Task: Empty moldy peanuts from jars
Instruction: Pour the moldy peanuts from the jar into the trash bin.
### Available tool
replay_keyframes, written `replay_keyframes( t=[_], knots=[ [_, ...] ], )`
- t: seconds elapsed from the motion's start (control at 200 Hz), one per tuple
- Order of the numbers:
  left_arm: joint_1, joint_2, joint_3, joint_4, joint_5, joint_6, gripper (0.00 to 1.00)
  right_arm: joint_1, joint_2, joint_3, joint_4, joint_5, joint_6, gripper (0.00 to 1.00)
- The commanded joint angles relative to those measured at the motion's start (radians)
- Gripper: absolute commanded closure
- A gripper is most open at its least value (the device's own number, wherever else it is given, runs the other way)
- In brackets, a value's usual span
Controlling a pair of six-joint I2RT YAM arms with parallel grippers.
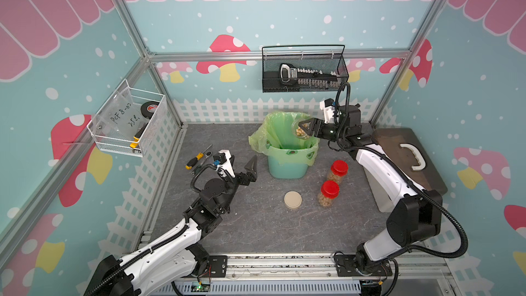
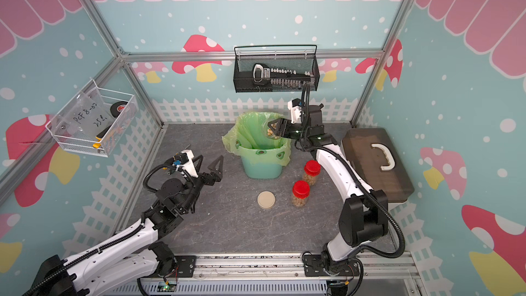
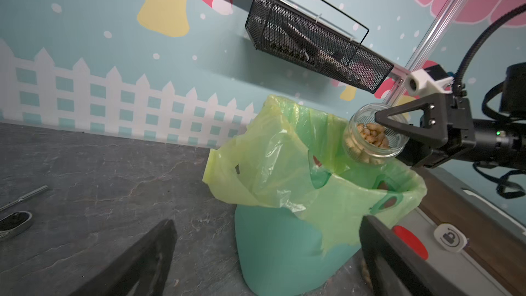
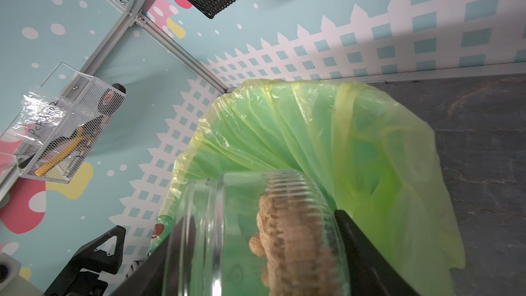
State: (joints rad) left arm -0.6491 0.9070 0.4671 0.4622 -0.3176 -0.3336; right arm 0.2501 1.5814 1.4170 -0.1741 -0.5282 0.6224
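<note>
Above the bin (image 1: 284, 168), right claw (image 1: 303, 129) clamps the tilted open jar (image 1: 298, 133).

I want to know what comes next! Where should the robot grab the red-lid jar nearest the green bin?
Grip the jar around its clear body, below the red lid, coming in level from the side. It stands upright and round, so jaws fit either side, and the lid stays free for unscrewing. Approach from the right arm's side: the other red-lid jar stands close at its front-left.

open jar (image 4: 227, 237), peanuts (image 4: 296, 237) inside, over green bag (image 4: 313, 126)
</note>
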Motion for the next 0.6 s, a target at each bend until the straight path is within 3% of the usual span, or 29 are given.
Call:
replay_keyframes(
  t=[0.0,0.595],
  knots=[
    [0.003,-0.024,0.027,-0.035,0.015,0.011,0.01,0.012,-0.032,0.026,-0.02,0.038,-0.075,0.52],
    [0.005,-0.021,0.02,-0.044,0.031,0.036,0.01,0.109,-0.021,0.111,-0.125,0.237,-0.22,0.54]
  ],
)
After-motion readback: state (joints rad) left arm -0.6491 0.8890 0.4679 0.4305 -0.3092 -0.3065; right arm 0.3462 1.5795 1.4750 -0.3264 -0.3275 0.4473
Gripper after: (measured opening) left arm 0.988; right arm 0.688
